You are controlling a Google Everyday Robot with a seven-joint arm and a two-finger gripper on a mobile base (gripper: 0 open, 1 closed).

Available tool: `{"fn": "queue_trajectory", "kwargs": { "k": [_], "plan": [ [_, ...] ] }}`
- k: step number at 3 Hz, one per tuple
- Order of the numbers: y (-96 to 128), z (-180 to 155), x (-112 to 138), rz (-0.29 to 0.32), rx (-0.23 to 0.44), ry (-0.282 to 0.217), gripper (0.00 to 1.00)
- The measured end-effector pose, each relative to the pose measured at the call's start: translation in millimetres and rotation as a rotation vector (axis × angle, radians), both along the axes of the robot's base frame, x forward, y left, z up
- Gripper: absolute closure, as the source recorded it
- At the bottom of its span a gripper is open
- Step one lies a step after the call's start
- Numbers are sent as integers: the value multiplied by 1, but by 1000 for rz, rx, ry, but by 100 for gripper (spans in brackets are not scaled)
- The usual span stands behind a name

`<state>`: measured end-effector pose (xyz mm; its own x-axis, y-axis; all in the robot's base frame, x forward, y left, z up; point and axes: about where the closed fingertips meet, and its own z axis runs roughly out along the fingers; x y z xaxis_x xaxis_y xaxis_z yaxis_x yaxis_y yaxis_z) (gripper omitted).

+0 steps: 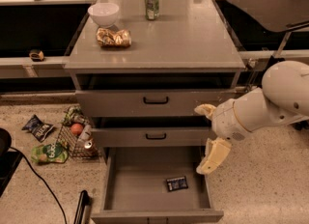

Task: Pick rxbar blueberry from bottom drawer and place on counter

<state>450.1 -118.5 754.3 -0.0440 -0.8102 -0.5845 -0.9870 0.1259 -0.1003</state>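
Note:
The rxbar blueberry [176, 183] is a small dark bar lying flat on the floor of the bottom drawer [110, 184], towards its right front. That drawer is pulled out; the two upper drawers are partly open. The counter [183, 39] is the grey top of the cabinet. My gripper [206, 135] hangs at the right side of the cabinet, level with the middle drawer and above the open drawer's right edge. Its two cream fingers [213, 157] are spread apart with nothing between them. It is up and to the right of the bar, not touching it.
On the counter stand a white bowl [104, 13], a green can [151, 3] and a golden-brown snack bag [113, 37]. On the floor at left are a wire basket [72, 138] with items, a blue chip bag [38, 128], a green bag [48, 154] and a black cable [38, 182].

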Motion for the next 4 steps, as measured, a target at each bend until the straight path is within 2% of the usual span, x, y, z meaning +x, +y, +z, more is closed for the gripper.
{"fn": "queue_trajectory", "kwargs": {
  "k": [1,3,4],
  "plan": [
    [-15,-49,2,-17,-25,-10,0],
    [-46,-174,29,16,-37,-19,0],
    [-43,-230,47,38,-14,-13,0]
  ]
}}
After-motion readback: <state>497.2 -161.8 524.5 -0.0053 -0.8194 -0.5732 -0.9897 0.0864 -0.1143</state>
